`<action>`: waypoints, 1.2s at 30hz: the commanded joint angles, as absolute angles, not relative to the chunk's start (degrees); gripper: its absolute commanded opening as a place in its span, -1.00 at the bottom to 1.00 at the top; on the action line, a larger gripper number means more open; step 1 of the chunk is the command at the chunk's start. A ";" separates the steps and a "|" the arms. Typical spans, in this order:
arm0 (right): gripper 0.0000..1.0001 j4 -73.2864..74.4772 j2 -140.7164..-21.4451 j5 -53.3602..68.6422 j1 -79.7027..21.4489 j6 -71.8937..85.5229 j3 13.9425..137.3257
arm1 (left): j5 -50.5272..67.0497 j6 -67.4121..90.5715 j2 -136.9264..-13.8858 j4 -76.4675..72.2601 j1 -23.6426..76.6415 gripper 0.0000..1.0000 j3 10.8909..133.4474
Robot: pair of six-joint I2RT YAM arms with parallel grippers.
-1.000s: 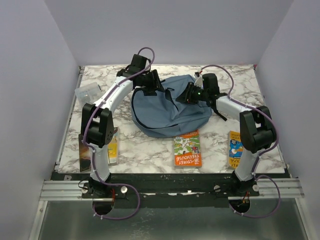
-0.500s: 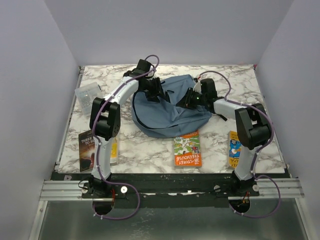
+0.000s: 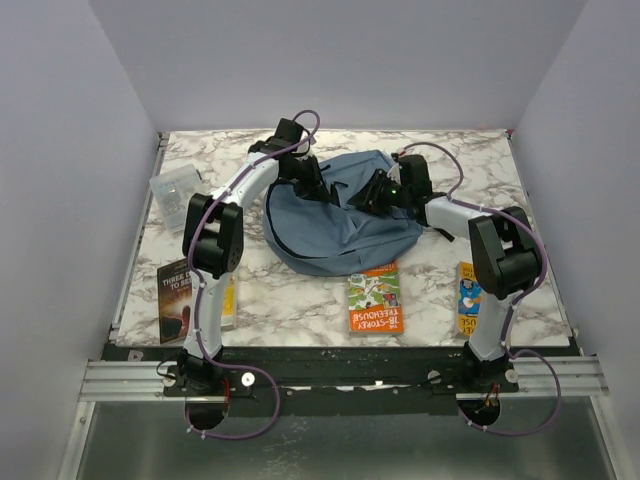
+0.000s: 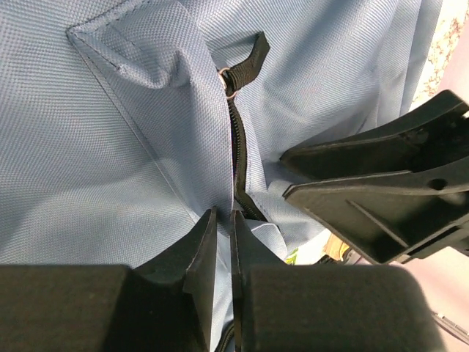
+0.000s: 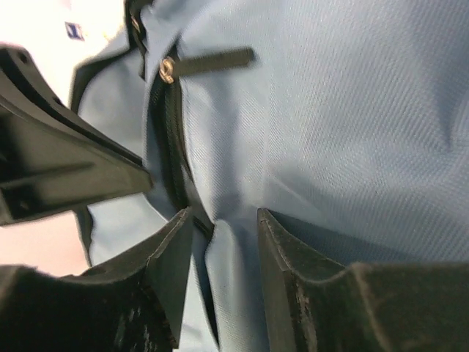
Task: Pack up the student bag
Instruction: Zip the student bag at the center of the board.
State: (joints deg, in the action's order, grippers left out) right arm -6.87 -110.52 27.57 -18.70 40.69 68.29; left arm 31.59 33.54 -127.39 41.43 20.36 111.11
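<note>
One student bag (image 3: 340, 235), lengthwise left-to-right.

Three-sided booth. Back wall (image 3: 340, 60), left wall (image 3: 60, 200) and right wall (image 3: 590, 150) are all plain matte, pale lavender-grey. The tabletop (image 3: 290, 300) is a white marble pattern with grey veining and runs wall to wall. A thin grey trim strip (image 3: 128, 285) follows its left edge. Along the near edge there's a scuffed black strip (image 3: 340, 357), then a silver slotted aluminium rail (image 3: 340, 380) across the full width. Below the rail sits a dull grey panel (image 3: 340, 440) with a slight sheen. Light is even and diffuse from above, with soft, short shadows on the tabletop.
</note>
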 commanded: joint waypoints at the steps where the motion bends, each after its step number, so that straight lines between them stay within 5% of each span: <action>1: -0.09 -15.81 -109.74 23.49 -18.90 55.06 67.68 | 34.02 33.79 -128.52 41.75 20.57 -0.77 112.40; 11: -0.10 -30.53 -119.97 24.99 -18.90 75.19 71.26 | 35.69 34.52 -127.98 41.53 20.57 -0.82 112.15; 26: -0.10 -30.82 -129.50 24.80 -19.12 84.77 78.35 | 36.46 35.02 -128.21 41.06 20.59 -0.82 111.95; 36: -0.06 -13.45 -132.75 22.81 -19.74 83.58 87.63 | 36.55 35.07 -128.00 40.85 21.01 -0.83 111.80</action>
State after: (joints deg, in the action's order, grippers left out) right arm -24.43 -129.80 24.84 -18.96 83.99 83.31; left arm 35.31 34.89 -127.66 41.25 20.38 111.11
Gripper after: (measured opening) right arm 0.467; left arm 0.089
